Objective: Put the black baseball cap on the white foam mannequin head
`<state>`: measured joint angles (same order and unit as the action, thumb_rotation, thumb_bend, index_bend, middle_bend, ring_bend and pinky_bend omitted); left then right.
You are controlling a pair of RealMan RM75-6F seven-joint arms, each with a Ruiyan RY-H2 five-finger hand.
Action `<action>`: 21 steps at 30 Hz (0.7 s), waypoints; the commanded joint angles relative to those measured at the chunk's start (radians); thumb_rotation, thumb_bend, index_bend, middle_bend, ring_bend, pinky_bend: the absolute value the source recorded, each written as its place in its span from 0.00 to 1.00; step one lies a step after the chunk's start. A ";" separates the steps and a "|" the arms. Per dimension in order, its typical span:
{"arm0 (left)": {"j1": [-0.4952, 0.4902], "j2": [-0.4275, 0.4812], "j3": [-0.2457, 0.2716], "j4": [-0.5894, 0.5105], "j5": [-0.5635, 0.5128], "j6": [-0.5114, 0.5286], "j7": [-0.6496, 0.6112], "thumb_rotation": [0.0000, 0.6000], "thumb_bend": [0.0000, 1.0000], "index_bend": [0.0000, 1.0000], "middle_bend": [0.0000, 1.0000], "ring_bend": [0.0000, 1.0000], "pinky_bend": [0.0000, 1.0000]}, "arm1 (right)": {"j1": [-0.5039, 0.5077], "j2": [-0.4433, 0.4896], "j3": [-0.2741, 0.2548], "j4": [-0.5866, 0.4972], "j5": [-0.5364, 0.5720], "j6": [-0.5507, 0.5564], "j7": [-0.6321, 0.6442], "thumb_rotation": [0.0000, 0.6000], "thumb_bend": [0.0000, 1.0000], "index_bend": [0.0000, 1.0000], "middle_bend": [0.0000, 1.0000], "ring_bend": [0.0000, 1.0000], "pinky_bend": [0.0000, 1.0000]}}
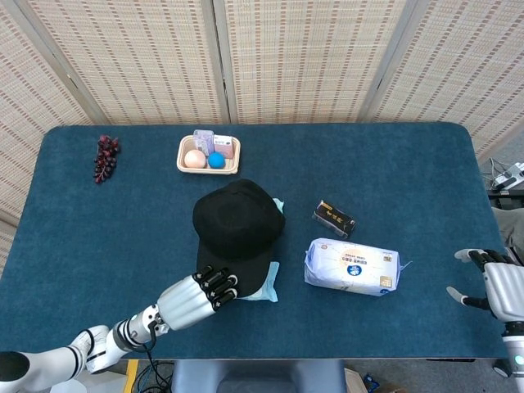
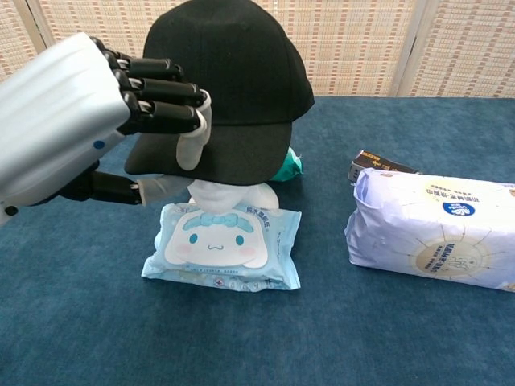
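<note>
Gripping the brim of the black baseball cap (image 2: 229, 76), the left hand (image 2: 96, 121) has its fingers (image 2: 165, 100) laid over the brim's top and the thumb beneath it. The cap sits low on the white foam mannequin head (image 2: 225, 195), covering most of the face; only the chin and neck show under the brim in the chest view. From the head view the cap (image 1: 236, 221) hides the mannequin entirely, with the left hand (image 1: 201, 295) at its near edge. The mannequin stands at the far edge of a pale blue wet-wipe pack (image 2: 224, 245) printed with a cartoon face. A teal item (image 2: 288, 166) lies just behind the mannequin base. To the right, well apart, lie a large white tissue pack (image 2: 438, 229) and a small dark box (image 2: 378, 165). The right hand (image 1: 491, 282) hovers above the table's (image 1: 393, 180) right edge, fingers apart, holding nothing. At the far side lie a small tray (image 1: 210, 154) with balls and a bunch of grapes (image 1: 105, 157).
</note>
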<state>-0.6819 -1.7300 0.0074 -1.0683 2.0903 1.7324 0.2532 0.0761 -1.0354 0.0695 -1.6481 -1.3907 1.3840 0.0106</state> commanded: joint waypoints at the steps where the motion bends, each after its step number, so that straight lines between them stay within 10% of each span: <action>1: 0.007 0.000 0.004 0.004 -0.005 0.005 -0.004 1.00 0.36 0.21 0.50 0.43 0.69 | 0.000 0.000 0.000 0.000 0.001 -0.001 -0.001 1.00 0.00 0.36 0.40 0.30 0.33; 8: 0.019 -0.001 0.021 0.016 0.000 0.027 -0.042 1.00 0.09 0.08 0.49 0.43 0.70 | 0.002 -0.002 0.001 -0.001 0.004 -0.004 -0.006 1.00 0.00 0.36 0.40 0.30 0.33; 21: 0.050 -0.005 0.039 0.024 -0.007 0.040 -0.050 1.00 0.03 0.07 0.42 0.43 0.70 | 0.001 -0.002 0.001 0.000 0.006 -0.003 -0.005 1.00 0.00 0.36 0.40 0.30 0.33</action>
<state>-0.6342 -1.7352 0.0441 -1.0451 2.0842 1.7717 0.2020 0.0773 -1.0370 0.0709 -1.6486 -1.3846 1.3808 0.0053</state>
